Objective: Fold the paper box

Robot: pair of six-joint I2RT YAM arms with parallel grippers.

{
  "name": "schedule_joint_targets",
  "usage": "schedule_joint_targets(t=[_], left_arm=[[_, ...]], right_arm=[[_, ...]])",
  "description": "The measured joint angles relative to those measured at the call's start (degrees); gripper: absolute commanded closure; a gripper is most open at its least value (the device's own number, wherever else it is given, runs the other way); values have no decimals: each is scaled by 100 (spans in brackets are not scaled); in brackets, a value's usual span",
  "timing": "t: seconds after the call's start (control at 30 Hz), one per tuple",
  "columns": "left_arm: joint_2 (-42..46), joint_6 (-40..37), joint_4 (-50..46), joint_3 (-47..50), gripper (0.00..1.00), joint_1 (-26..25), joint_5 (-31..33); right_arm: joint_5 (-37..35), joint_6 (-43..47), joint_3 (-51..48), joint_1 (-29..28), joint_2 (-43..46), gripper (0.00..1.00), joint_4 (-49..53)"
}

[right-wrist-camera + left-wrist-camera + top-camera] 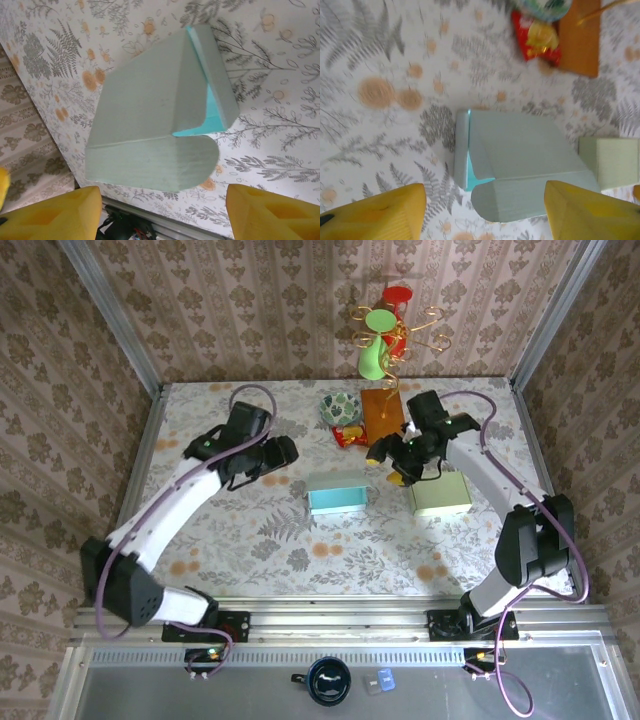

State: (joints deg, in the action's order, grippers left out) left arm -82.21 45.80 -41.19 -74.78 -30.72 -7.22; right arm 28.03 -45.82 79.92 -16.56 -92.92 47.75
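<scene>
Hovering with yellow fingers spread wide and pinching nothing, the left gripper (485,202) looks down on the paper box (520,160). The box lies on the floral table (385,60) between the two arms. The right gripper (164,197), likewise spread and holding nothing, faces the box from the opposite side. The wrist views reveal a rounded flap (160,162) and a turquoise lining. The top view places a pale green box (442,494) just to the right and a patterned bowl (341,408), contents unclear, behind.

No legible text, labels, numbers anywhere.
</scene>
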Motion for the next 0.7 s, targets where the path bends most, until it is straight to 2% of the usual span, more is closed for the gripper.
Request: schedule_joint_targets(t=[0.13, 0.27, 0.43, 0.7], left_arm=[[-730, 76, -107, -138, 38, 17, -658], [-1102, 111, -85, -140, 41, 46, -1003], [-1373, 116, 74, -138, 45, 83, -1217], [-1495, 94, 326, 79, 46, 81, -1294]], right_arm=[[-133, 267, 450, -199, -407, 32, 122], [-291, 461, 634, -304, -800, 32, 295], [-428, 704, 820, -321, -1169, 37, 476], [-586, 997, 1032, -420, -1547, 37, 647]])
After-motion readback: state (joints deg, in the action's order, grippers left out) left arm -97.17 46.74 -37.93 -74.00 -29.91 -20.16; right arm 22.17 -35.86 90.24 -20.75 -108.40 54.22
